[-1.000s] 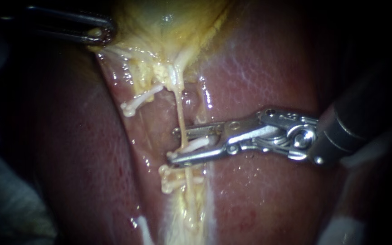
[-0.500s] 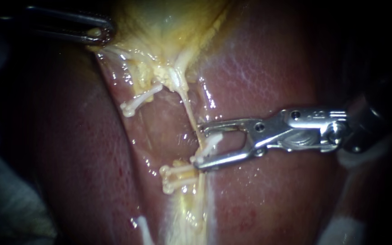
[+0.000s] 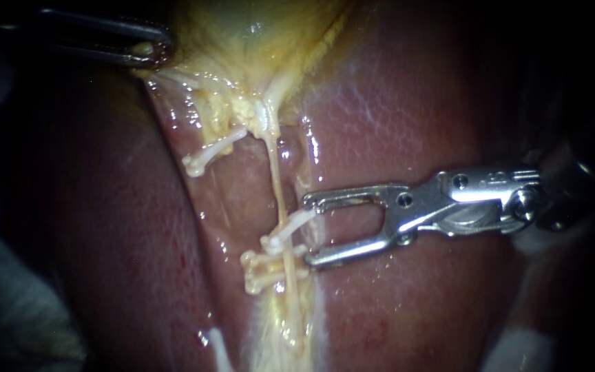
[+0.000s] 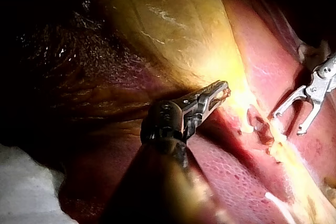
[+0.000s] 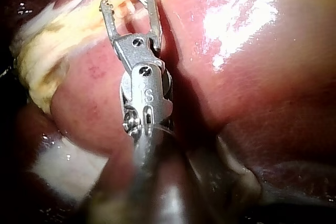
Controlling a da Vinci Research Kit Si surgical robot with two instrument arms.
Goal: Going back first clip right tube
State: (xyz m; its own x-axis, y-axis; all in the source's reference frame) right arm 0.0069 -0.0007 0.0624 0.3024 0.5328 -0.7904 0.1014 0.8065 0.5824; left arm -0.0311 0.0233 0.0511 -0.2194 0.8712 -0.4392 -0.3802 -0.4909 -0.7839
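Steel jaws of the right instrument [image 3: 309,231] stand wide apart and grip nothing. Its shaft enters from the right of the endoscope view and lies over the liver [image 3: 414,103], with the jaw tips pointing toward the right tube [image 3: 275,182]. That tube is a thin pale strand running from the yellow fat under the gallbladder [image 3: 256,34] down a groove in the liver.

A white clip [image 3: 287,231] sits slantwise across the right tube. One end of it reaches just into the gap between the open jaw tips, and neither jaw is seen to press on it. Two lower clips [image 3: 264,272] cross the same strand just beneath, close to the lower jaw tip. A side clip [image 3: 211,153] lies on a short stump to the left, well apart from the jaws.

The left instrument [image 3: 151,51] comes in from the upper left. Its jaws are closed on the edge of the gallbladder, with a bead of yellow tissue pinched between them. The left wrist view shows the same hold at the tip, and the right instrument appears beyond it, jaws spread. In the right wrist view the open jaws face the clips, which lie just ahead of the tips.
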